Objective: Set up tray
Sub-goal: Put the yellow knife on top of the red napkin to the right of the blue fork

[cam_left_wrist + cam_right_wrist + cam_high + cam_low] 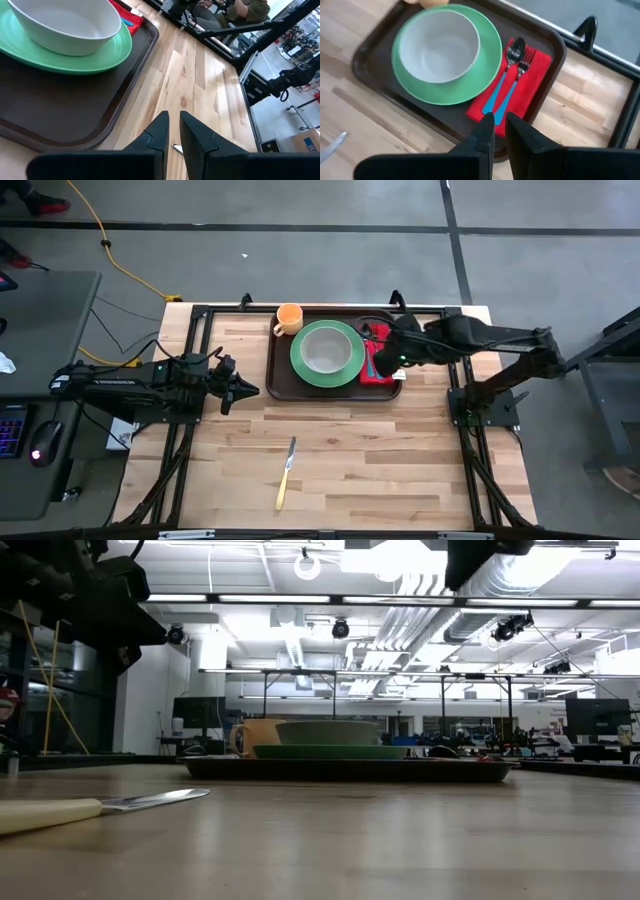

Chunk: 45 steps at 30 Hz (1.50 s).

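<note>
The dark brown tray [283,375] lies at the table's far middle. On it are a green plate [345,369] bearing a white bowl [324,350], an orange mug [289,318] at the far left corner, and a red napkin [532,80] on the right with a blue-handled spoon [512,52] and fork [520,70] lying on it. My right gripper [500,125] hovers above the napkin's near end, fingers a narrow gap apart, holding nothing. At the table's left my left gripper [173,120] waits, also narrowly open with nothing between its fingers.
A knife [287,472] with a pale handle lies on the bare wood near the table's front, well clear of the tray. The black frame rails [200,340] run along the table's left, right and far sides.
</note>
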### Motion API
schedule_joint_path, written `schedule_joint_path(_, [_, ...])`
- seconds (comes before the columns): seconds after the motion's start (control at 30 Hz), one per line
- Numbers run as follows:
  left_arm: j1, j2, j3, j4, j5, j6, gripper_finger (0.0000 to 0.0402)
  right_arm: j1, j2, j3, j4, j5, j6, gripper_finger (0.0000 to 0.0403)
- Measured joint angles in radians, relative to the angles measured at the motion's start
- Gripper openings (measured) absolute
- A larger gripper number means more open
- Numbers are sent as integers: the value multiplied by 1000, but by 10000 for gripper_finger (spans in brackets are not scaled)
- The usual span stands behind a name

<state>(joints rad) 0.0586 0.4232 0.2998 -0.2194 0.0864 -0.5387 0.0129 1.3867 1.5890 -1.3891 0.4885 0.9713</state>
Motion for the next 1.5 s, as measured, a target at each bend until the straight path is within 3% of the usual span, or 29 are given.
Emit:
schedule_joint_path(0.5, [0,0,0,52,0,-42,76,238,-87,0,-13,190,89,17])
schedule_joint_path(0.77, [0,0,0,50,0,-43,76,353,-100,0,-135,262,181,16])
schedule_joint_path(1.5, [0,114,0,46,4,-94,76,235,-322,-1,-182,285,-78,16])
